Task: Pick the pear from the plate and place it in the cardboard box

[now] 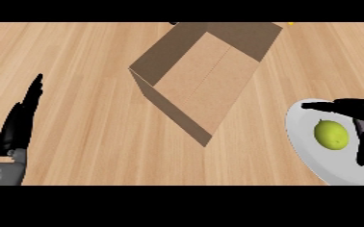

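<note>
My left robot hand [20, 120] rests at 8 o'clock on the view's edge, fingers straight and pointing up, holding nothing. On the wooden tabletop [85, 67] the cardboard box [206, 77] sits toward 12 o'clock, open side up and turned at an angle; only its own brown floor and walls show inside. At 4 o'clock lies the white plate [313, 154], and the yellow-green pear [331, 134] sits in it. My right robot hand [341, 107] hangs over the plate, its fingers spread apart on either side of the pear, one at the pear's 12 o'clock, another at its 3 o'clock, not closed on it.
</note>
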{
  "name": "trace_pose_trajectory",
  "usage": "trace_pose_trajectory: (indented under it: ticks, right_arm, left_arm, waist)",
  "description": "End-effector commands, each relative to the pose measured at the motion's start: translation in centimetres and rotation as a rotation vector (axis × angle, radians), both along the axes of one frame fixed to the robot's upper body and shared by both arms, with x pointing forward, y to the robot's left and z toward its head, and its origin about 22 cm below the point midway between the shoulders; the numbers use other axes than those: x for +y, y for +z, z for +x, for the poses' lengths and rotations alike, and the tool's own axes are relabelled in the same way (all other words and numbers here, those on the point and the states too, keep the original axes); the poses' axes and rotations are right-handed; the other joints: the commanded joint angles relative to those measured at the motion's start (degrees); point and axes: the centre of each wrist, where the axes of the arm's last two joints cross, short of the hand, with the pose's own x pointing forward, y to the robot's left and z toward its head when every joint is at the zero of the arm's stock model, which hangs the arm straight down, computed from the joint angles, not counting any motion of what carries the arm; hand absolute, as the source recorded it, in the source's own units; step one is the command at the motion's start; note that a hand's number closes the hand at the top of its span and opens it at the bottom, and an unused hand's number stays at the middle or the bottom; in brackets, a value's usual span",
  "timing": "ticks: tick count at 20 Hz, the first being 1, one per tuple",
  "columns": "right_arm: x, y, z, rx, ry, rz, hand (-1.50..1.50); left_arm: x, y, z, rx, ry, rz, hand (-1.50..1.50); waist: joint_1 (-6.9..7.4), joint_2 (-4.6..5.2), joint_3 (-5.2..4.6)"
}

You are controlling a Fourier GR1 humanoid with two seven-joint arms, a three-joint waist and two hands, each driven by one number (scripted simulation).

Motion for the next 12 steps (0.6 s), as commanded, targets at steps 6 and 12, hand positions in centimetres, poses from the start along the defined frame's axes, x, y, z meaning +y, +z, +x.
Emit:
trace_pose_trajectory:
  ticks: [6, 12]
  right_arm:
    - [3.0, 1.7, 1.0, 0.141, 0.091, 0.119, -1.50]
    - [1.9, -1.0, -1.3, 0.182, 0.096, -0.012, -1.50]
  left_arm:
    - [0.9, -0.9, -1.1, 0.018, 0.017, -0.006, 0.00]
    - [0.1, 0.3, 0.6, 0.007, 0.020, -0.006, 0.00]
  waist:
    - [-0.36, -0.06, 0.20]
    - [-0.55, 0.12, 0.25]
